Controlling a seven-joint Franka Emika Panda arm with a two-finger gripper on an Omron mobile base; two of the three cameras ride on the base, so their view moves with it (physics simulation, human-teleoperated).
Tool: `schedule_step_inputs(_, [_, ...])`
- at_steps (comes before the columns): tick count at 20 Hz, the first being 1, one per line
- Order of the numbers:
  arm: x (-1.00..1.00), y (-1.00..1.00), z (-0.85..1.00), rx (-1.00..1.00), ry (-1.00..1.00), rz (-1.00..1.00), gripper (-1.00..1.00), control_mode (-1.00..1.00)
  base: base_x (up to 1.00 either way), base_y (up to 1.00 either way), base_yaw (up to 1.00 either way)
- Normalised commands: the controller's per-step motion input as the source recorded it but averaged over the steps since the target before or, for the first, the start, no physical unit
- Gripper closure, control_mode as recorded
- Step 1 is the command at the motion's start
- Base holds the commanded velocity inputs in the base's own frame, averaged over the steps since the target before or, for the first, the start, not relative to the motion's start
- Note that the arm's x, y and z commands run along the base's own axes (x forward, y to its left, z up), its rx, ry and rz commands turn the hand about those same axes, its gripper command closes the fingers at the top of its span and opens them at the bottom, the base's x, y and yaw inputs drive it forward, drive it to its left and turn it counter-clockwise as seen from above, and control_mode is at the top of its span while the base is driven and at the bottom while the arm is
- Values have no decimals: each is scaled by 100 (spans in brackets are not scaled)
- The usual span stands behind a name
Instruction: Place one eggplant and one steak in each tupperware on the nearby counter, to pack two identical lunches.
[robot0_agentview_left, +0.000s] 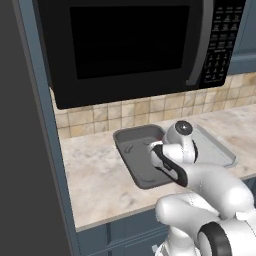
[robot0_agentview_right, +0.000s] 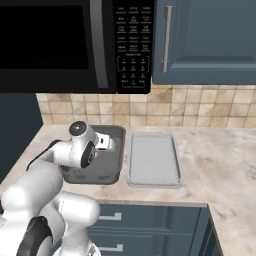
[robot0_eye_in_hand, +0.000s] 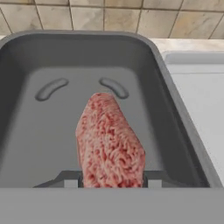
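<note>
Claw (robot0_eye_in_hand: 111, 183) clamped on steak (robot0_eye_in_hand: 109, 140), steak hanging over dark grey tub (robot0_eye_in_hand: 26, 52).

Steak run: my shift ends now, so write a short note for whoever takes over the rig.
Gripper: jaws shut on the steak, held over the dark tub.
Pale tray: empty, right beside the tub on the counter.
Done: nothing packed yet; the tub's floor is bare.
Left: drop this steak in the tub, then the other steak and both eggplants.
</note>
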Motion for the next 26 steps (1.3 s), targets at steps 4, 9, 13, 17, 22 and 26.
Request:
schedule_step_inputs(4, [23, 0, -46, 0, 0, 0, 100, -100, 0, 0, 0])
schedule_step_inputs(9, [20, 0, -41, 0, 0, 0, 100, -100, 0, 0, 0])
schedule_step_inputs(13, [23, 0, -30, 0, 0, 0, 100, -100, 0, 0, 0])
schedule_step_inputs(17, [36, 0, -23, 0, 0, 0, 100, -100, 0, 0, 0])
schedule_step_inputs(22, [43, 0, -22, 0, 0, 0, -100, -100, 0, 0, 0])
schedule_step_inputs(26, [38, 0, -22, 0, 0, 0, -100, -100, 0, 0, 0])
